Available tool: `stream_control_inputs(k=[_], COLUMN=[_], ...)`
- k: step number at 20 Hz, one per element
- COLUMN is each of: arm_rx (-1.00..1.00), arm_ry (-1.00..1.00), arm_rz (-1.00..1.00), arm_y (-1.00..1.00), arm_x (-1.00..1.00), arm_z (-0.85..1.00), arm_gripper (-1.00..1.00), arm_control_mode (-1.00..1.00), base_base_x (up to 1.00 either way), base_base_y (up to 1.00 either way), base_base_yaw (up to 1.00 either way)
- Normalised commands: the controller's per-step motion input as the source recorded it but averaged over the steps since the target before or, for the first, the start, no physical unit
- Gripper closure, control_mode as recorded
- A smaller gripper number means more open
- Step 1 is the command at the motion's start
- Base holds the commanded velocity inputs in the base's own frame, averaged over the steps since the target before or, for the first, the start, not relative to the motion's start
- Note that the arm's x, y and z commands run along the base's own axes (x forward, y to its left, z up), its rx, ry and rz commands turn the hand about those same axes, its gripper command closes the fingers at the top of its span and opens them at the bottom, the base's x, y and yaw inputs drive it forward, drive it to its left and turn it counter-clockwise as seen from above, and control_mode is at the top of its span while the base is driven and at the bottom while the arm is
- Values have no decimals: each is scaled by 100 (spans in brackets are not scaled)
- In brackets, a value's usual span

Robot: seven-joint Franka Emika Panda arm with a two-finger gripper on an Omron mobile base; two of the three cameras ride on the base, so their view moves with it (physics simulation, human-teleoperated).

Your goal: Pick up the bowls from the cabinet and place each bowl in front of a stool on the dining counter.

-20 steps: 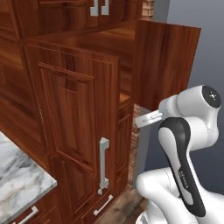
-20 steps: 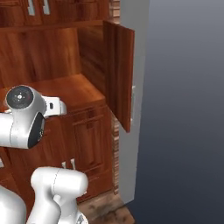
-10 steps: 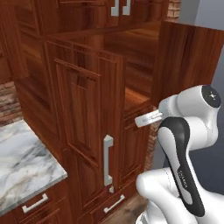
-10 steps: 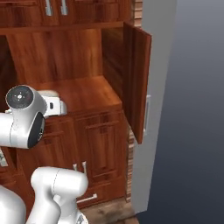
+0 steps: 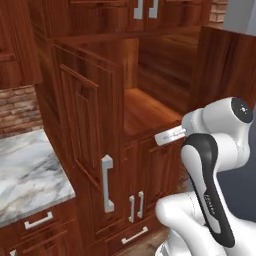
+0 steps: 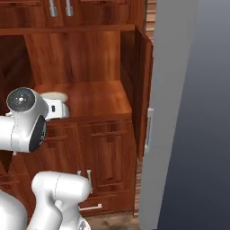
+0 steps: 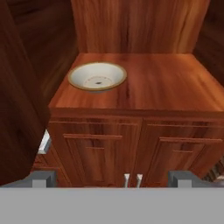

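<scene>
Looking at the cabinet [image 5: 95, 125] with both doors of the shelf compartment swung wide open. One bowl [image 7: 97, 76] sitting upright on the wooden shelf [image 7: 166, 87] inside, toward the left half of the shelf as seen from the hand view, closer to the front edge than the back wall, well apart from the right side. From the right base view, just a pale sliver of the bowl [image 6: 55, 96] peeking out behind the arm. Tool [image 7: 113, 178] held out in front of the shelf, at about shelf level and tilted downward, fingers spread fully apart, nothing between them, not touching the bowl. Silver bar handles [image 7: 132, 178] on the lower doors under the shelf. Marble tabletop [image 5: 25, 175] with brick behind it just left of the cabinet in the left base view.
</scene>
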Motion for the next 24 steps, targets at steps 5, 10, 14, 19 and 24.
stream_control_inputs(k=[5, 10, 14, 19, 24], arm_rx=[0, 0, 0, 0, 0], arm_ry=[0, 0, 0, 0, 0], arm_rz=[0, 0, 0, 0, 0], arm_y=[0, 0, 0, 0, 0], arm_x=[0, 0, 0, 0, 0], arm_z=[0, 0, 0, 0, 0], arm_gripper=[-100, -100, -100, -100, -100], arm_control_mode=[100, 100, 100, 100, 100], base_base_x=[48, 54, 53, 45, 37], base_base_y=[-19, -16, -20, -27, -30], base_base_yaw=[33, 34, 33, 33, 32])
